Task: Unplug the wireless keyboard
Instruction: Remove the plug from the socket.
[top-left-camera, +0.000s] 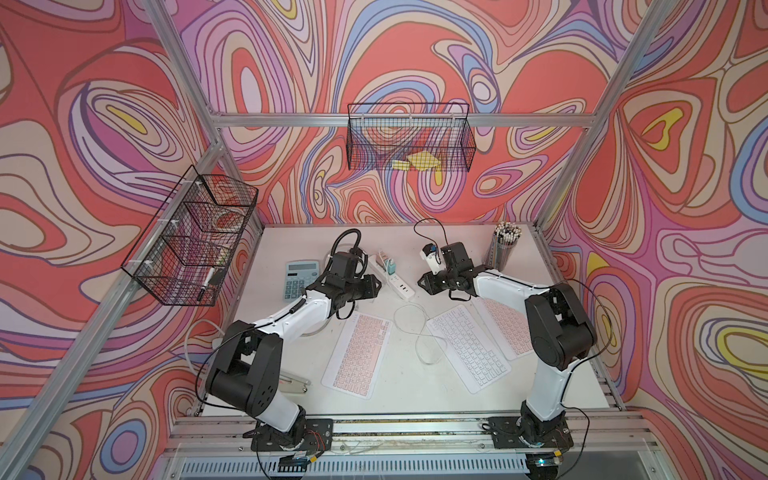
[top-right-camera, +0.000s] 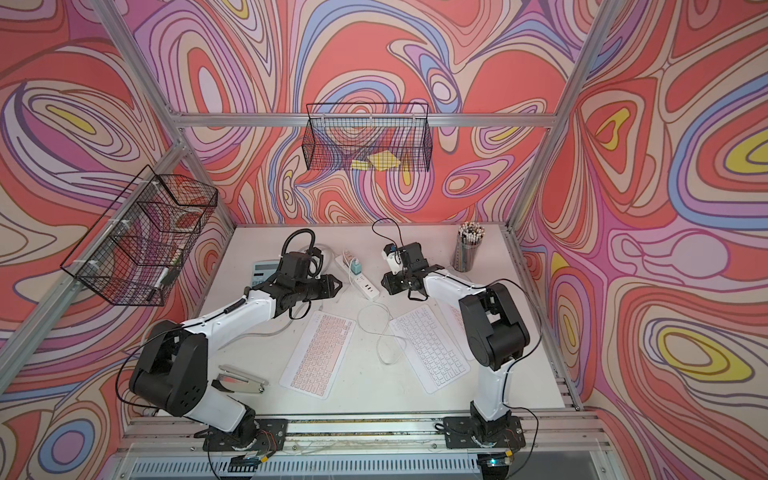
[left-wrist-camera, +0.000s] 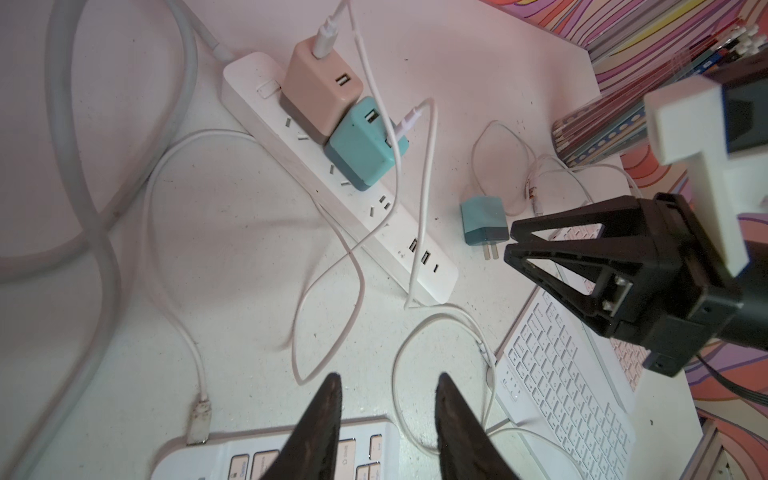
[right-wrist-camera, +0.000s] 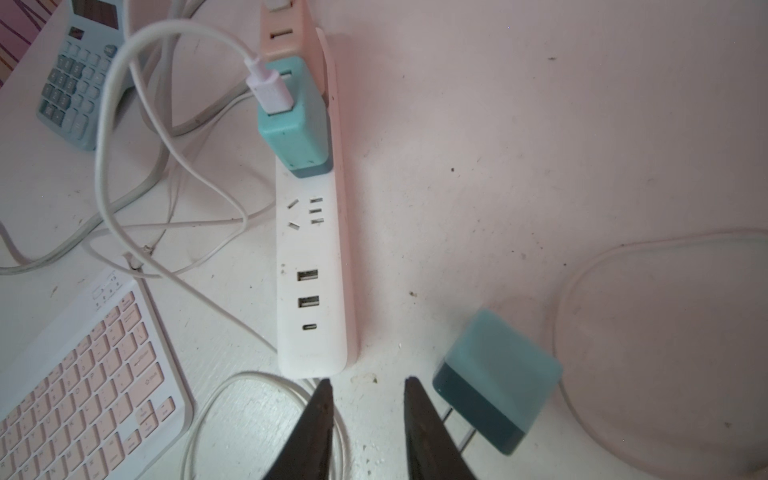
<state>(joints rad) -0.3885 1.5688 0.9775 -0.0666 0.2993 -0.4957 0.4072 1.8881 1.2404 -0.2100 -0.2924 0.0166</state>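
Three flat keyboards lie on the white table: a pink-keyed one (top-left-camera: 359, 355), a white one (top-left-camera: 467, 347) and another pink one (top-left-camera: 505, 328) partly under my right arm. A white power strip (left-wrist-camera: 340, 195) carries a pink charger (left-wrist-camera: 320, 91) and a teal charger (left-wrist-camera: 365, 145), each with a white cable. A second teal charger (right-wrist-camera: 498, 374) lies loose on the table with its prongs bare, just beside my right gripper (right-wrist-camera: 368, 380), which is open and empty. My left gripper (left-wrist-camera: 390, 378) hovers open and empty over the near pink keyboard's corner (left-wrist-camera: 249, 457).
A blue calculator (top-left-camera: 299, 278) sits left of the strip. A cup of pencils (top-left-camera: 505, 245) stands at the back right and a stapler (top-right-camera: 241, 380) lies front left. Loose white cables (top-left-camera: 419, 332) loop between the keyboards. Wire baskets (top-left-camera: 191, 237) (top-left-camera: 409, 137) hang on the frame.
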